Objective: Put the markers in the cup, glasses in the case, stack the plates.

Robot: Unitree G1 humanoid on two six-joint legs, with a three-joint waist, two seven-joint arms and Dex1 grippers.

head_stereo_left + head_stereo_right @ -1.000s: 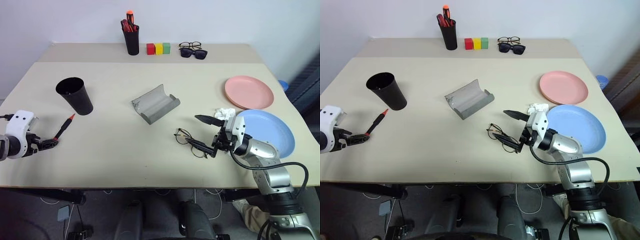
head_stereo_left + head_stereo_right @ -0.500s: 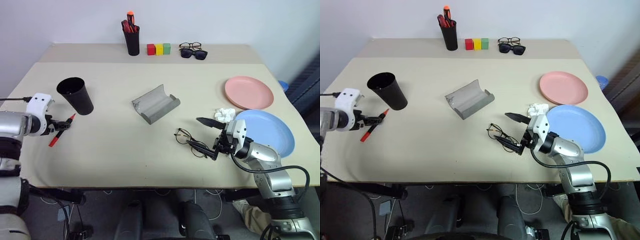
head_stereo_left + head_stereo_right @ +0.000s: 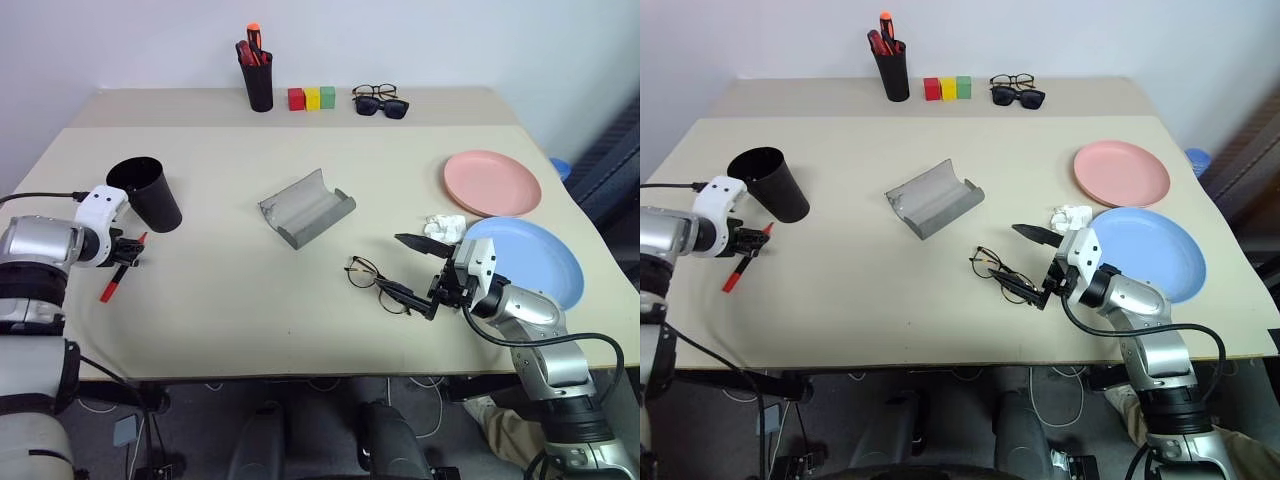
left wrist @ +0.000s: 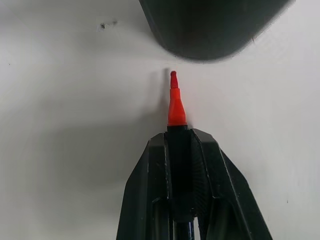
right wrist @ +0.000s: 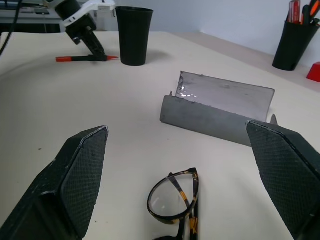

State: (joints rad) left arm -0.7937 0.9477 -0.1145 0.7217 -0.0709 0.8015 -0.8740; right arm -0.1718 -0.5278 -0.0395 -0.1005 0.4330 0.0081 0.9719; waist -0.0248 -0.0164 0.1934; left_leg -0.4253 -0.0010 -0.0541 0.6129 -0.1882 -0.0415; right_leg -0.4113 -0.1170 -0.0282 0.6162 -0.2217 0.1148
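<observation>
My left gripper is shut on the middle of the red marker, low over the table just in front of the black cup. In the left wrist view the marker's red tip sticks out past the closed fingers towards the cup. My right gripper stands open with its jaws wide, right beside the thin-framed glasses, which lie on the table. The grey case lies open mid-table. The pink plate and the blue plate sit side by side at the right.
Along the back edge stand a black pen holder with red pens, three coloured blocks and two more pairs of glasses. A crumpled white paper lies just left of the plates, close to my right gripper.
My left gripper moved in from the left edge towards the cup and closed on the red marker, which has shifted slightly. My right arm kept still.
</observation>
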